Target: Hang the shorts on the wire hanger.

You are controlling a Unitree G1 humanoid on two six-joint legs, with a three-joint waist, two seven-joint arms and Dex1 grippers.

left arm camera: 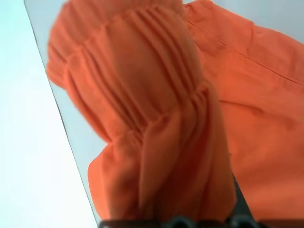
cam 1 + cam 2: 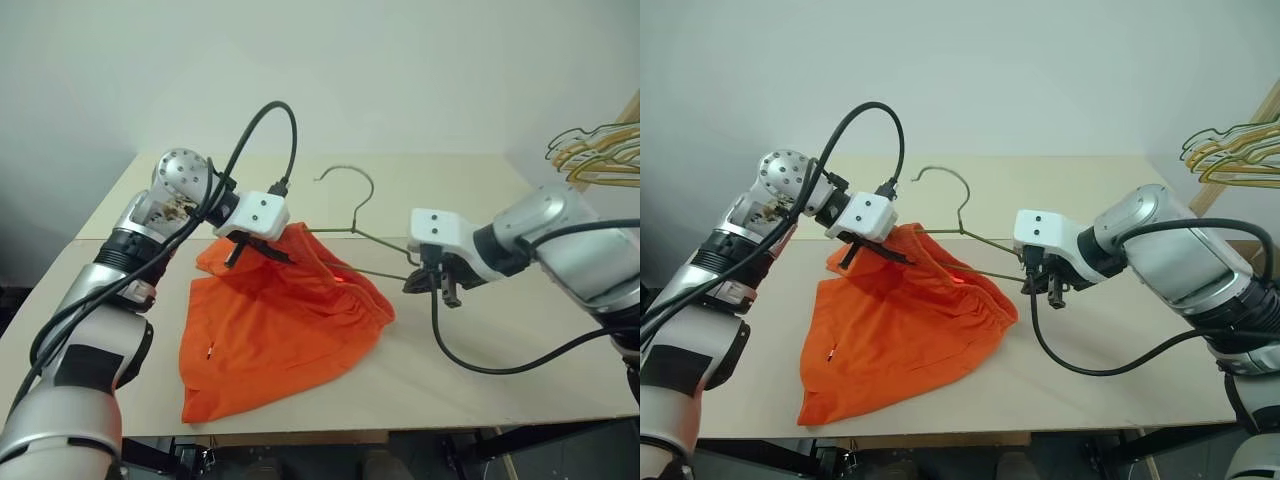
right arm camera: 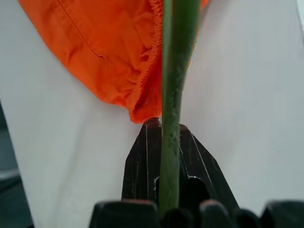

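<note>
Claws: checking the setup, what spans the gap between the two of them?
The shorts and the hanger wire, seen from the head views.

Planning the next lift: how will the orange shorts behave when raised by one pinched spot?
Probably floppy: the shorts drape from the left pincer in folds. Likely light, since a small pinch lifts the waistband. They may slide along the wire hanger.

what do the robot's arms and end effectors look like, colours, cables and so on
Both arms are silver-grey metal with black joint bands. Each wrist carries a white box with small dark dots, and a thick black cable loops from it. The left end effector and the right end effector both have two black fingers.
</note>
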